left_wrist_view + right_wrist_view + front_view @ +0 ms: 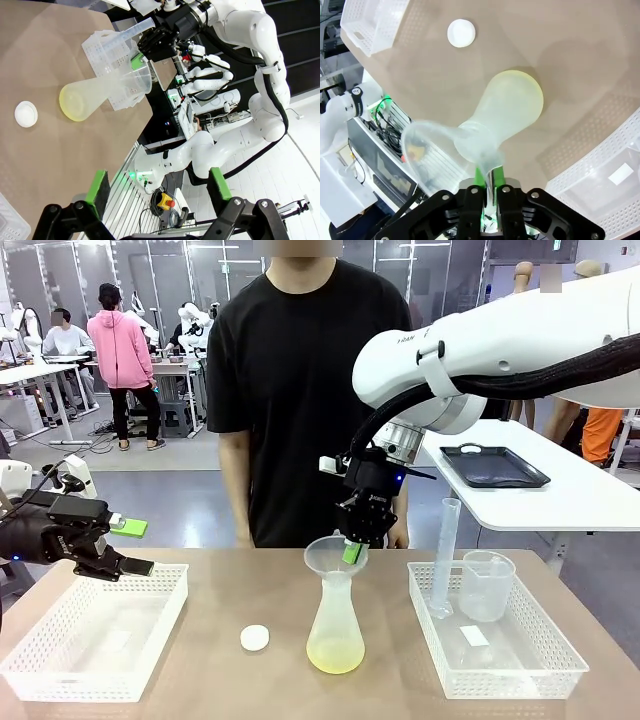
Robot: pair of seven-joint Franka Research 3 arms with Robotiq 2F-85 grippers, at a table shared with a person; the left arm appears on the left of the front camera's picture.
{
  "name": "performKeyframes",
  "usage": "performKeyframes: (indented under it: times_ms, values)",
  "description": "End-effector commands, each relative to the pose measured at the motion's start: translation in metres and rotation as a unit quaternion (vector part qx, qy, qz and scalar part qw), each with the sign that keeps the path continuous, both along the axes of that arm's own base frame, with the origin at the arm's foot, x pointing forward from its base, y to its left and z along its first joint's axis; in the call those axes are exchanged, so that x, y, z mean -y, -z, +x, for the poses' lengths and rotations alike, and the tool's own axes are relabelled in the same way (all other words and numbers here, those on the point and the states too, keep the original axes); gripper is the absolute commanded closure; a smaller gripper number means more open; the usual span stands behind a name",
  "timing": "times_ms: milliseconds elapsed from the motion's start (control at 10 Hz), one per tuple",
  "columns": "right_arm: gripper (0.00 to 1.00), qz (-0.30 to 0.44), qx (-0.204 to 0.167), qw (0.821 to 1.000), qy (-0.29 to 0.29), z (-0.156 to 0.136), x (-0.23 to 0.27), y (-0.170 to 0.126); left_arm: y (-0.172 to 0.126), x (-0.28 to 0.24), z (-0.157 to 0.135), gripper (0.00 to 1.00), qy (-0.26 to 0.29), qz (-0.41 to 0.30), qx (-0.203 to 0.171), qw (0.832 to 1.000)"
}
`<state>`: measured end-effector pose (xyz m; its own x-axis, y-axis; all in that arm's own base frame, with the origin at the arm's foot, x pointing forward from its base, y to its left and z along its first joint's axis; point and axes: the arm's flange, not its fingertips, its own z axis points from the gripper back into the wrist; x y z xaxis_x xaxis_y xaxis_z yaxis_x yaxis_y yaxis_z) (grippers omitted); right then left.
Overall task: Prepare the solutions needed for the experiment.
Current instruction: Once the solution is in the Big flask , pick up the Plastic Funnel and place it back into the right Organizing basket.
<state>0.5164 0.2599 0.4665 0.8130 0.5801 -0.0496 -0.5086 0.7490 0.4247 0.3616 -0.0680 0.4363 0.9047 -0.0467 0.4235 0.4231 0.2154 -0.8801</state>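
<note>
A translucent conical flask (pixel 335 625) stands mid-table with a shallow layer of pale yellow solution (pixel 335 653) at its bottom. A clear funnel (pixel 328 555) sits in its neck. My right gripper (pixel 353 552) reaches down from above and is shut on the funnel's far rim. The right wrist view shows its green fingers (pixel 481 176) pinched on the funnel (pixel 427 145), above the flask (pixel 505 115) and the yellow solution (pixel 520 97). My left gripper (pixel 135 547) hangs open and empty over the left basket. Seen from the left wrist, the flask (pixel 87 97) lies far ahead.
A white basket (pixel 100 640) stands at the left. The white basket at the right (pixel 500 665) holds a graduated cylinder (pixel 445 555) and a beaker (pixel 487 585). A white round cap (pixel 255 638) lies left of the flask. A person in black (pixel 300 390) stands at the far edge.
</note>
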Motion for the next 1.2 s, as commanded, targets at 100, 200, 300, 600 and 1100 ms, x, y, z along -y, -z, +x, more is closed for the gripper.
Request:
performKeyframes:
  times_ms: [100, 200, 300, 600, 1100]
  values:
    - [1.0, 0.006, 0.004, 1.0, 0.023, -0.007, 0.003, 0.001, 0.002, 0.0, -0.001, 0.0, 0.007, -0.003, 0.008, 1.0]
    - [1.0, 0.007, 0.004, 1.0, 0.022, -0.007, 0.002, 0.001, 0.002, 0.0, -0.001, 0.0, 0.007, -0.003, 0.008, 1.0]
    - [1.0, 0.009, 0.005, 1.0, 0.027, -0.007, 0.002, -0.001, 0.002, 0.0, -0.001, 0.0, 0.007, -0.003, 0.008, 1.0]
    - [1.0, 0.015, 0.005, 0.999, 0.038, -0.009, 0.011, -0.016, 0.002, 0.0, -0.001, 0.0, 0.007, -0.003, 0.008, 1.0]
    - [1.0, 0.044, 0.038, 0.997, 0.044, -0.01, 0.025, -0.051, 0.002, 0.0, -0.001, 0.0, 0.007, -0.003, 0.008, 1.0]
